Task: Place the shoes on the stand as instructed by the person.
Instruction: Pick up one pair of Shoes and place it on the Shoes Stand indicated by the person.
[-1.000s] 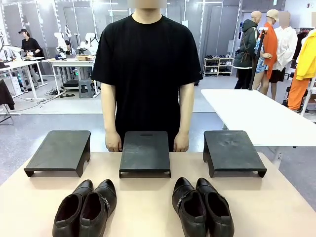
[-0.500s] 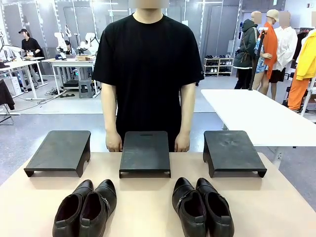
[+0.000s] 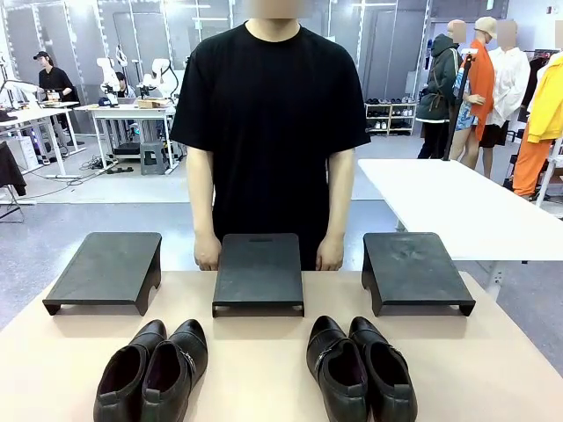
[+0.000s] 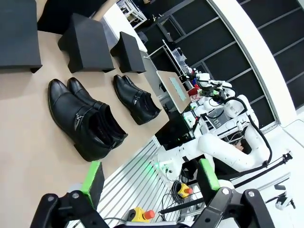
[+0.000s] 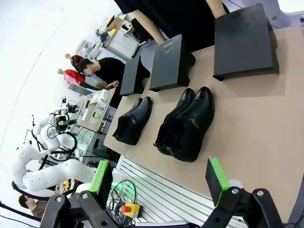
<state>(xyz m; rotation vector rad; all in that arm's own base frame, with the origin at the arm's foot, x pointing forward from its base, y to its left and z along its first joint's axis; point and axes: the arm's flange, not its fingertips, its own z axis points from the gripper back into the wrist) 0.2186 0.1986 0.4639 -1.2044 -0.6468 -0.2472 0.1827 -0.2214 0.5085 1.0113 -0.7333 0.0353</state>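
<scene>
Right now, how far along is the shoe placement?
Done: nothing. The left pair of black dress shoes and the right pair sit on the table. The left stand, middle stand and right stand are bare.
In hand: nothing. The left gripper and right gripper are open and empty. The person's hands hang either side of the middle stand, not pointing.
Left: both pairs.

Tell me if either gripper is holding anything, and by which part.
Nothing is held. The left gripper and right gripper are open; the left pair of shoes and the right pair lie untouched on the table.
</scene>
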